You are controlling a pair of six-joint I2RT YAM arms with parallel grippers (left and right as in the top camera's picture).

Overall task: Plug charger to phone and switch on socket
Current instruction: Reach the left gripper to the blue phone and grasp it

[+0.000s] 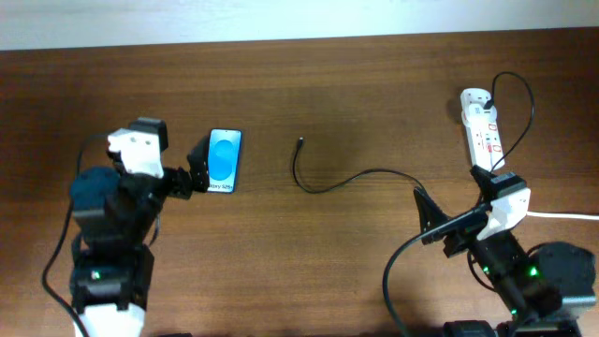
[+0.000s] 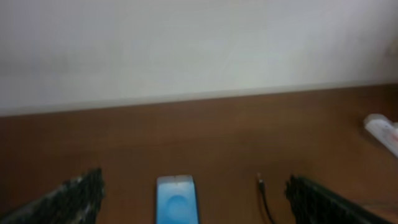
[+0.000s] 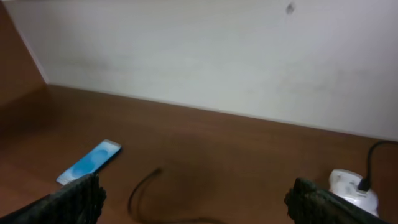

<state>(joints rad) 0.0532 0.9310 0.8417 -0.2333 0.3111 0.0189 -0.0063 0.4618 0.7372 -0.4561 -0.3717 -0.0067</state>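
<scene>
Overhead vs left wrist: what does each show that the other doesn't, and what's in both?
Overhead only: the left arm and right arm, most of the charger running from the socket to its loose tip, the black plug in the socket, the white cord.
Left wrist only: its own jaws spread wide.
Both: the phone lying flat, the charger tip beside it, unplugged, part of the socket, the brown table, the pale wall.

Blue-screened phone (image 1: 225,160) flat, face up. Thin black charger (image 1: 356,176) curls right of phone, plug tip (image 1: 299,142) near, not touching. White socket (image 1: 483,131) well right of phone.
</scene>
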